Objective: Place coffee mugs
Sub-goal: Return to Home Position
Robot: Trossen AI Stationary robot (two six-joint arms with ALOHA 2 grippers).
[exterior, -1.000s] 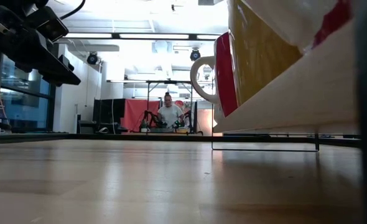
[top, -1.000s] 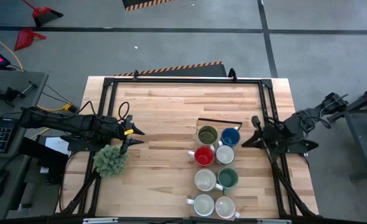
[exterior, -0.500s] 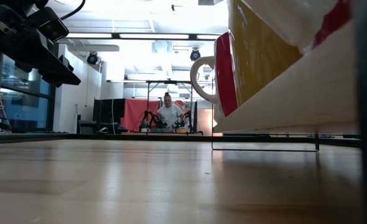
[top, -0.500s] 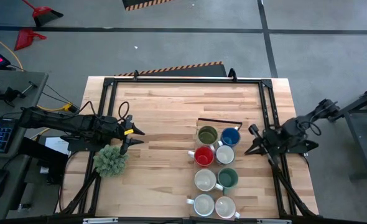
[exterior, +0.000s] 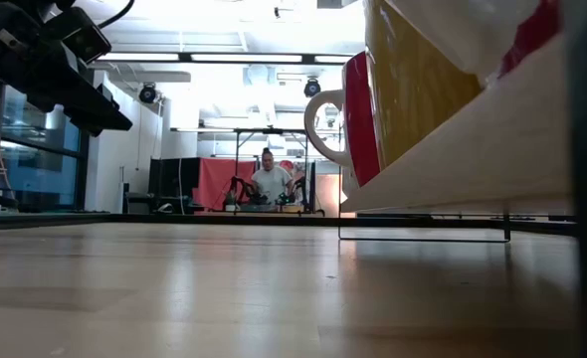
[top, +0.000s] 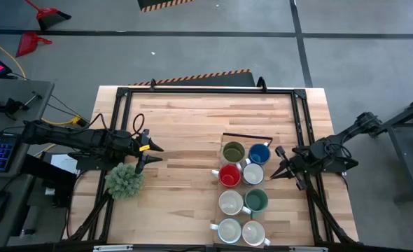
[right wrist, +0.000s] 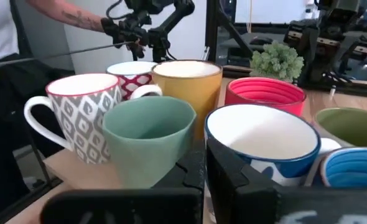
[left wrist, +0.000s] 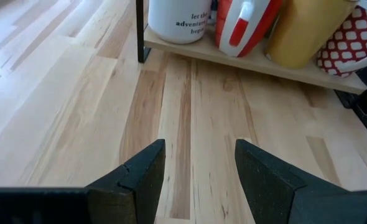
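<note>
Hovering just beside the right-hand column of coffee mugs (top: 253, 174), the right pincer (top: 276, 169) is clenched on nothing. Its wrist view shows the two dark fingers (right wrist: 236, 177) drawn together with barely a sliver between them. With no mug in its grip and none loose on the counter (top: 185, 112), it reads as an arm whose carrying is done. I judge the placing finished, with only the pull-back to rest left.

All eight mugs stand upright in two columns of four on the shelf (left wrist: 252, 61), a wooden board lifted off the counter on a black wire stand. The olive mug (top: 233, 152) and blue mug (top: 260, 153) take one end, the red mug (top: 229, 175) sits just beside the olive, and the teal mug (top: 255, 201) is in the third row. The rest are white or cream inside. They sit rim to rim, likely because the board fits only pairs, so a careless swing of the right arm could knock the nearest one.

Well apart across bare wood, the left pincer (left wrist: 199, 150) is released, its fingers spread and aimed at the shelf's side. A bushy green plant (top: 124, 180) sits just beside that arm, clear of the mugs. A person (exterior: 271, 183) shows far off in the room beyond.
</note>
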